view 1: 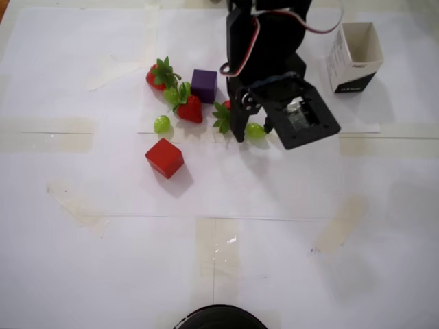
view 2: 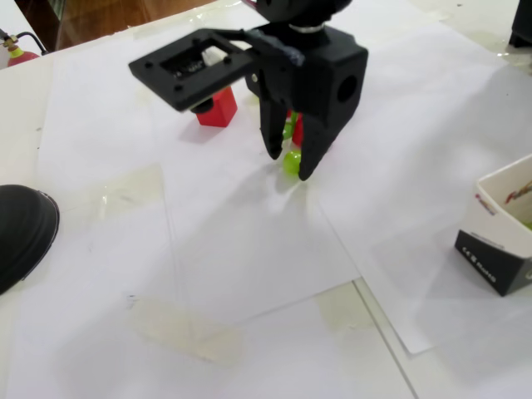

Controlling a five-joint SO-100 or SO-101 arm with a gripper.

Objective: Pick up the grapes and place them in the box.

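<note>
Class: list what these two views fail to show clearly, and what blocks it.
- Grape at the gripper: fixed view, fingers cover most of it; contact unclear.
- Strawberry beside it: overhead view, arm hides its red body.
- Box: fixed view, cut by right edge; contents barely seen.
- Box print: overhead view, too small.

Table layout, overhead view unless noted.
Gripper [view 1: 250, 132] straddles one grape [view 1: 255, 130]; another grape [view 1: 162, 124] lies far left of it, just above a cube [view 1: 164, 157]. Strawberries [view 1: 190, 108] cluster between, beside a second cube [view 1: 204, 85]. Box [view 1: 354, 57] stands upper right, well apart; in the fixed view [view 2: 502, 236] possibly tilted.
</note>
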